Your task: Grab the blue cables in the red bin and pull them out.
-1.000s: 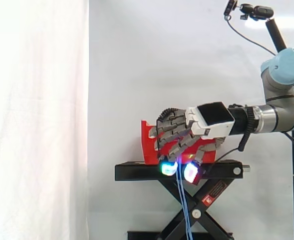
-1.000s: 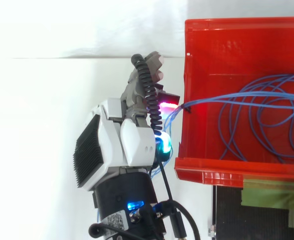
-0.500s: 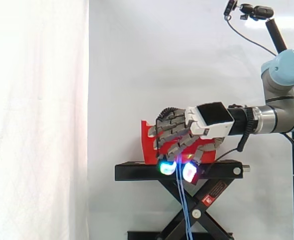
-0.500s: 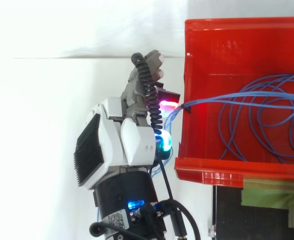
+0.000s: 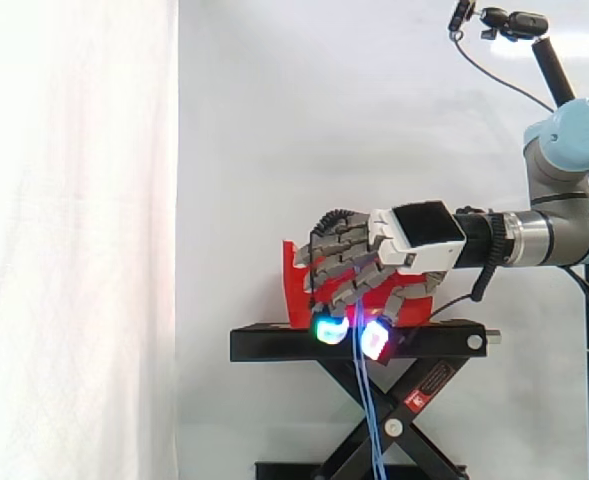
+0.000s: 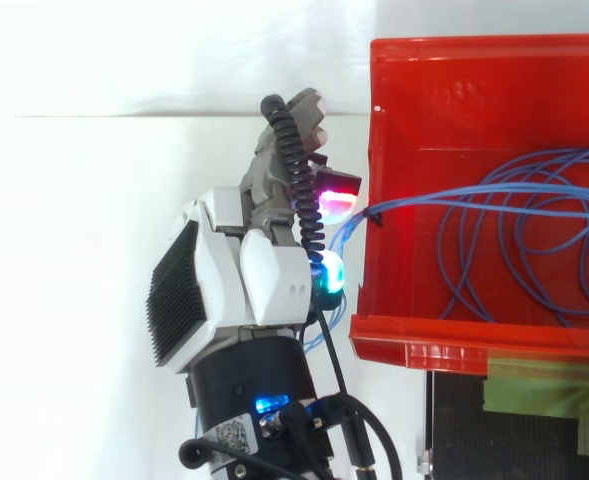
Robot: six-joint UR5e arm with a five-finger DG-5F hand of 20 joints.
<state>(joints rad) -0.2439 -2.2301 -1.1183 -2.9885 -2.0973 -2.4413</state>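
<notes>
Black stand (image 5: 274,344) in front of a white curtain (image 5: 74,240).
Stand has crossed legs underneath; curtain hangs behind & to the left; small camera (image 5: 514,22) up on a pole (image 5: 554,65), top right.

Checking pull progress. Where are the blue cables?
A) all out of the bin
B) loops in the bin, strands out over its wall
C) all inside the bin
B: blue cables loop inside the red bin; strands cross its wall to the hand and hang past the stand.

The robot hand (image 6: 264,285) sits just outside the red bin's (image 6: 419,340) left wall, its fingers open around the blue cables (image 6: 519,240), which cross that wall from loose loops inside.
</notes>
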